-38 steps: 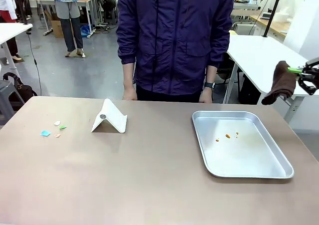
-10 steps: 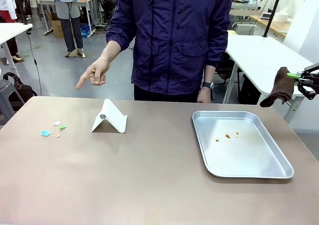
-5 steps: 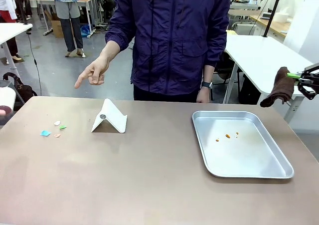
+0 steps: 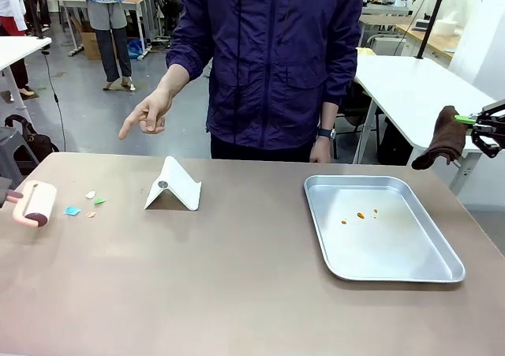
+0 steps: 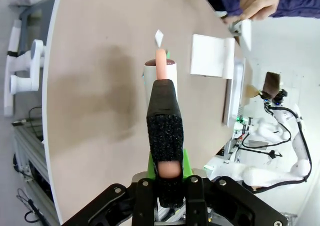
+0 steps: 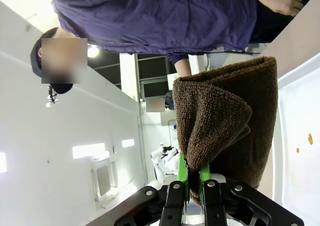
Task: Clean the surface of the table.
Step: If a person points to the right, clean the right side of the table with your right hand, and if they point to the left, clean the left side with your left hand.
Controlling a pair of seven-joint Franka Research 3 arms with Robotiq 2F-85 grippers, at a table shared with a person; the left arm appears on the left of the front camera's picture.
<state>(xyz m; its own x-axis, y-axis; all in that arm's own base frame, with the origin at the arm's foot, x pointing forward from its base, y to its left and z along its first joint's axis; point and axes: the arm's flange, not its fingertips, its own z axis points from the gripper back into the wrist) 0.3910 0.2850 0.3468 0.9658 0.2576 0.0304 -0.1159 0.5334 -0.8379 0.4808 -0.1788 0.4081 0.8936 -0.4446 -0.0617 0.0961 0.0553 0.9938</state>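
Observation:
The brownish-taupe table [image 4: 237, 285] carries a few small paper scraps [image 4: 72, 211] near its left end. My left gripper [image 5: 167, 168] is shut on the black-padded pink handle of a lint roller [image 5: 160, 78]. The lint roller [image 4: 35, 204] hovers at the table's left edge, just left of the scraps. One white scrap [image 5: 159, 37] lies beyond the roll. My right gripper [image 4: 483, 124] hangs off the table's right end, shut on a brown cloth [image 4: 443, 136]. That cloth [image 6: 225, 121] droops from the gripper [image 6: 192, 178]. The person's hand [image 4: 146, 116] points down toward the scraps.
A white folded stand [image 4: 173, 186] sits left of centre at the back. A metal tray [image 4: 410, 271] with a few orange crumbs [image 4: 360, 214] lies on the right. The person stands at the far edge. White tables stand behind.
The lint roller has come in from the left edge toward the scraps. The person's arm rose and now points at them. The right gripper and cloth have stayed in place.

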